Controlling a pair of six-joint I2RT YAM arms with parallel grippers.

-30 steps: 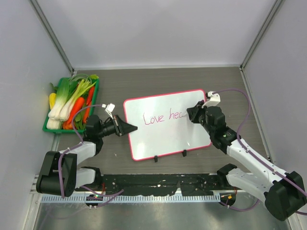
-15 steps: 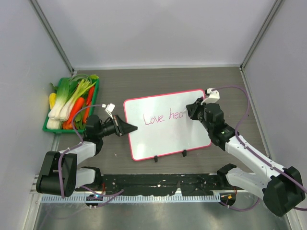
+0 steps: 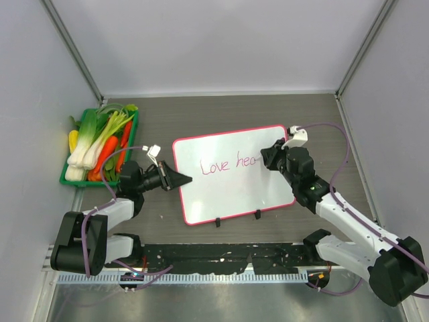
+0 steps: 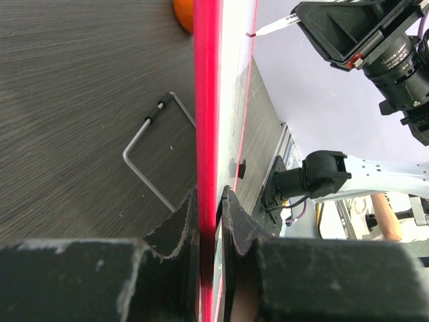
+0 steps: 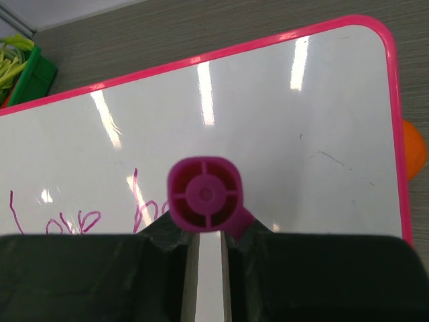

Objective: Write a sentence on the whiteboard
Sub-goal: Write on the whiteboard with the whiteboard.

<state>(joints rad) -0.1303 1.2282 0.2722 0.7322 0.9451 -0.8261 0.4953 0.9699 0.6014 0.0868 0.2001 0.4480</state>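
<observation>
Propped up near the middle of the table (image 3: 201, 114), the whiteboard (image 3: 231, 194) is showing pink handwriting that reads "Love hea". The left gripper (image 3: 181, 180) is pinching the board's left edge, its jaws nearly closed on the pink frame. The right gripper (image 3: 268, 159) is clamping a pink marker (image 5: 204, 194) between narrow-set jaws, the tip meeting the board beside the last letter. A green tray (image 3: 64, 180) of vegetables is sitting well to the left.
</observation>
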